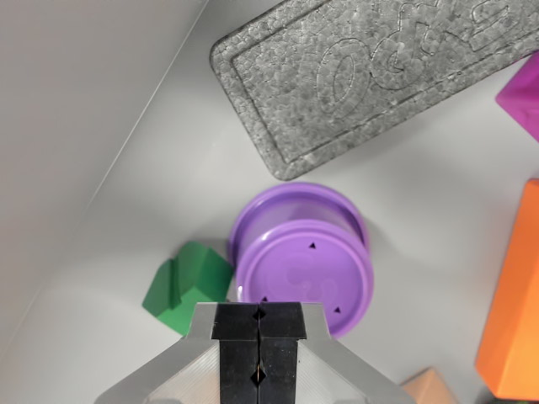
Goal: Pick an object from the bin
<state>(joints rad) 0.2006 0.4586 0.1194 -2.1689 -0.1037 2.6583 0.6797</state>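
Tool (pixel 258 341) at 6 o'clock, jaws clenched together, nothing between them. Purple cup (pixel 303 257) lies on the bin floor (pixel 168 185) at centre, just beyond the fingertips. Green block (pixel 187 284) at its 9 o'clock, nearly touching. Grey foam slab (pixel 370 76) at 12 o'clock. Orange block (pixel 514 303) at 3 o'clock.

Grey foam slab (pixel 370 76), green block (pixel 187 286); orange block (pixel 514 303), magenta block (pixel 526 93)
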